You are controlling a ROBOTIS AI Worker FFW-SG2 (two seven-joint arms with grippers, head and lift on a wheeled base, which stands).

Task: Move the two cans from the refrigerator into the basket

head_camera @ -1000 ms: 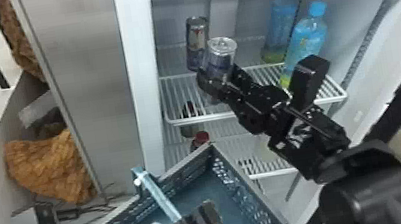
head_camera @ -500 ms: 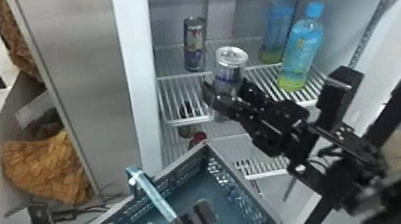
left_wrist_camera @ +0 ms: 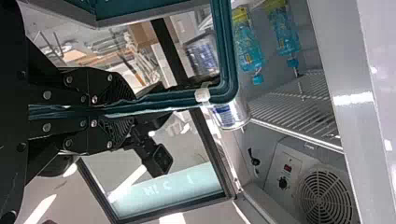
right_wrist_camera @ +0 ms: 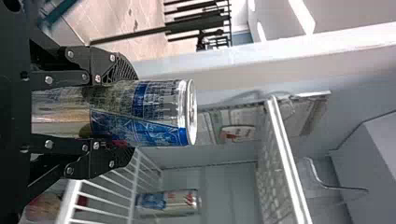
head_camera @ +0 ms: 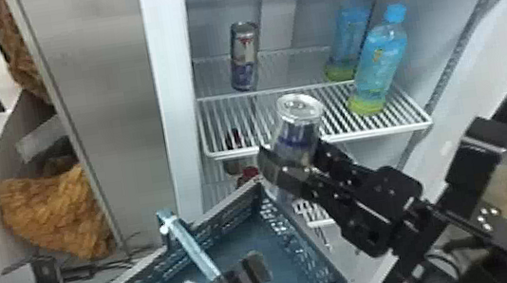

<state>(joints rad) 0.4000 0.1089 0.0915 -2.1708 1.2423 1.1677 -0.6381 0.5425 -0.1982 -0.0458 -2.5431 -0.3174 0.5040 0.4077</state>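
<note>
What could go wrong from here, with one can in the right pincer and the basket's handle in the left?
The can might clip the rim of the basket, since its lower end is close to the near-shelf corner in the head view.

The handle crosses the opening, so the right pincer could snag it while lowering.

The left pincer grips only that handle; a knock might tilt the basket.

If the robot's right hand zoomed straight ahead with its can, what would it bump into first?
Probably the refrigerator's inside wall, beyond the can in the right gripper. How far off is hard to tell, and the upper shelf might catch it.
</note>
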